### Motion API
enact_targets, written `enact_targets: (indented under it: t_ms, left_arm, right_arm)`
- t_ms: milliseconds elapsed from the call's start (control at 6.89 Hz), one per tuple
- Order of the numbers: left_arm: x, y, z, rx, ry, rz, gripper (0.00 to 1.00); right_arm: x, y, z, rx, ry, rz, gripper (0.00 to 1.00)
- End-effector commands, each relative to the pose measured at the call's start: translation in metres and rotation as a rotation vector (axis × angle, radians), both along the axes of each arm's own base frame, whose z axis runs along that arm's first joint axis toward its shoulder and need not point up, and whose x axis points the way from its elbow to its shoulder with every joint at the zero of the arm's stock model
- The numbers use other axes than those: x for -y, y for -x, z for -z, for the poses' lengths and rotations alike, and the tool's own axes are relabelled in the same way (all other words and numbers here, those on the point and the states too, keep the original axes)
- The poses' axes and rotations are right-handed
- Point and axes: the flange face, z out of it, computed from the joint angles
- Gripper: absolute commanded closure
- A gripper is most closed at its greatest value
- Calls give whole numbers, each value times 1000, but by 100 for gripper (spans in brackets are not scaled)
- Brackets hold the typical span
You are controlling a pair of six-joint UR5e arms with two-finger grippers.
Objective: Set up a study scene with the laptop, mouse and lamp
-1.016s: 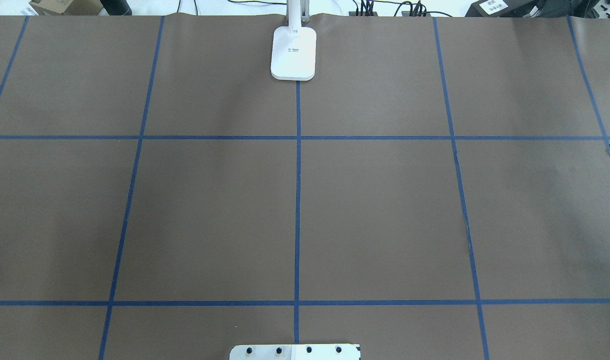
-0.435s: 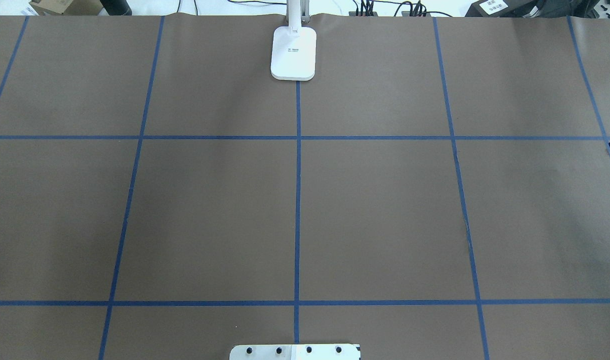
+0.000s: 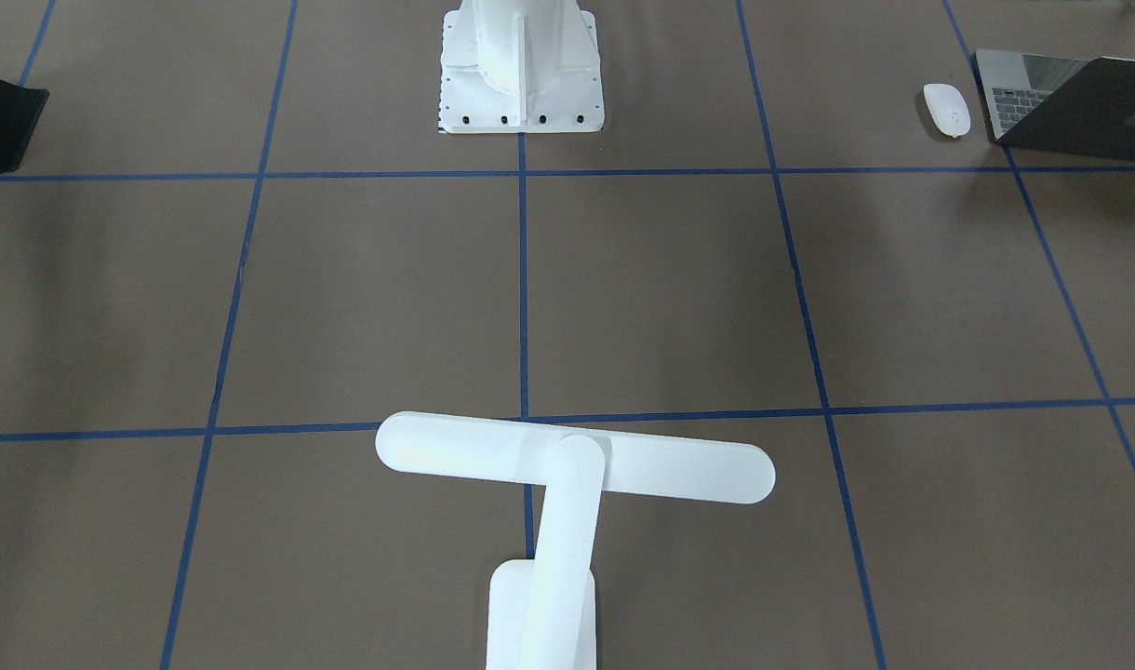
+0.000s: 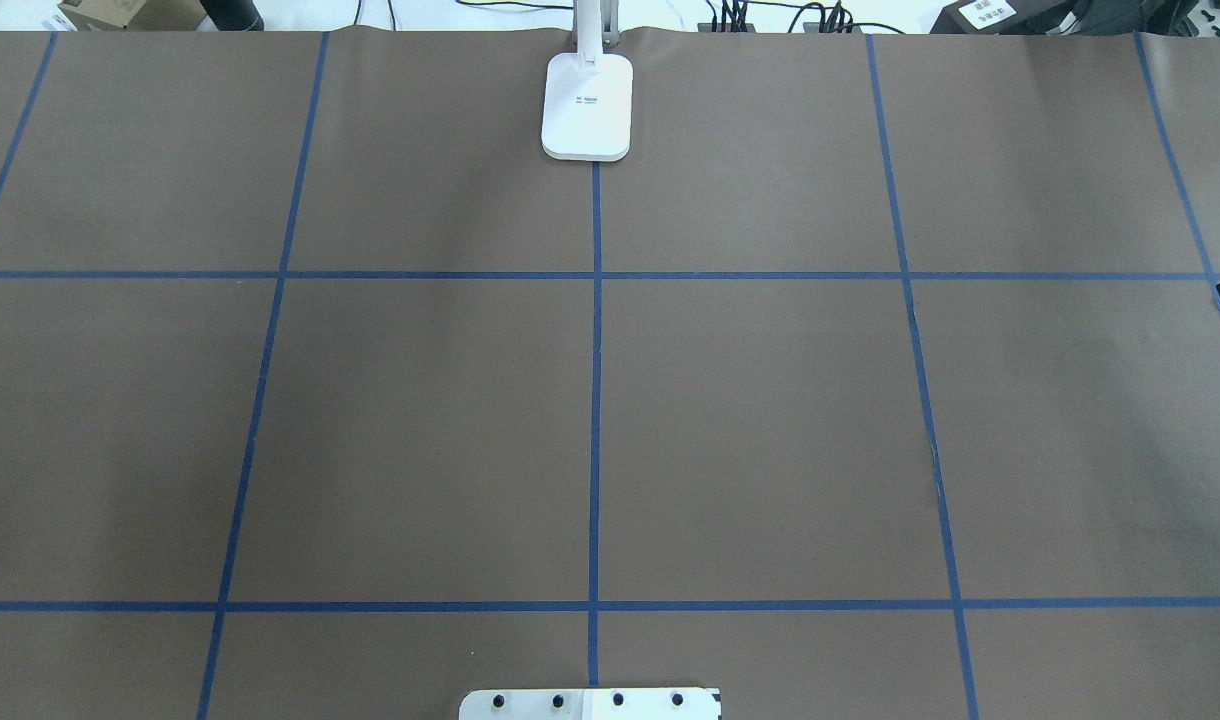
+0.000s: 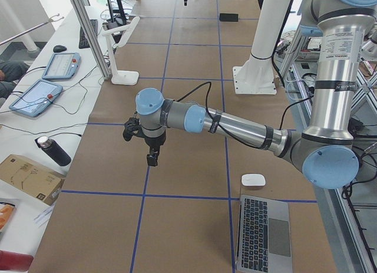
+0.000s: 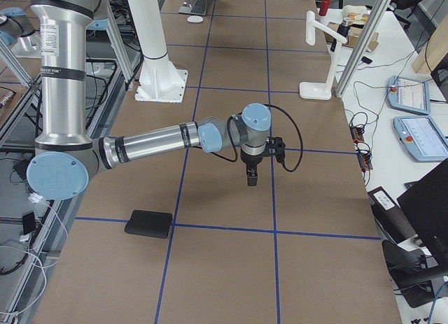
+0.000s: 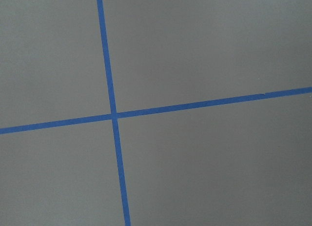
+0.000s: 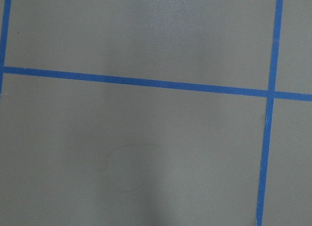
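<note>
The white lamp [image 3: 577, 461] stands upright at the table's far middle edge, its base [image 4: 587, 105] on the centre tape line. The open grey laptop [image 3: 1070, 107] lies at the robot's near-left corner, and the white mouse [image 3: 946, 109] rests beside it, apart from it. Both also show in the exterior left view, the laptop [image 5: 263, 232] and the mouse [image 5: 253, 180]. My left gripper [image 5: 152, 158] hangs fingers-down above bare table, far from all three. My right gripper [image 6: 251, 175] hangs likewise over its own half. Whether either is open or shut I cannot tell. Both wrist views show only paper and tape.
A black mat [image 6: 148, 224] lies on the robot's right side near its base. The white pedestal [image 3: 521, 65] is bolted at the table's near middle. Blue tape lines grid the brown paper. Tablets, cables and a bottle [image 5: 54, 150] line the operators' bench beyond the far edge.
A small dark shape at the overhead view's right edge has crept slightly upward. The lamp has not moved.
</note>
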Motion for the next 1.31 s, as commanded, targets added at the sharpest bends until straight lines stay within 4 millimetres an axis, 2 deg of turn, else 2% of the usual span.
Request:
enact_targets:
  t_ms: [0, 290, 435, 580, 726, 871, 1016, 1161]
  left_arm:
    - [-1, -1, 7, -6, 22, 35, 1]
    - [-10, 1, -6, -3, 60, 49, 1]
    - [-16, 3, -3, -4, 58, 55, 1]
    - [-52, 9, -14, -3, 114, 95, 0]
    - [-83, 28, -30, -5, 193, 175, 0]
    - [-91, 32, -33, 17, 199, 190, 0]
    - [-122, 35, -61, 37, 268, 199, 0]
    - [-137, 60, -59, 42, 310, 304, 1]
  right_arm:
    - [-1, 0, 0, -1, -1, -2, 1]
    - [0, 4, -1, -4, -7, 13, 1]
    - [1, 13, 0, -2, -5, 29, 1]
    - [3, 25, 2, -2, -7, 48, 1]
    - [8, 32, 3, -3, -11, 59, 1]
    - [11, 42, 4, -6, -13, 77, 1]
    - [13, 49, 4, -5, -16, 89, 1]
    - [13, 53, 6, -4, -16, 94, 1]
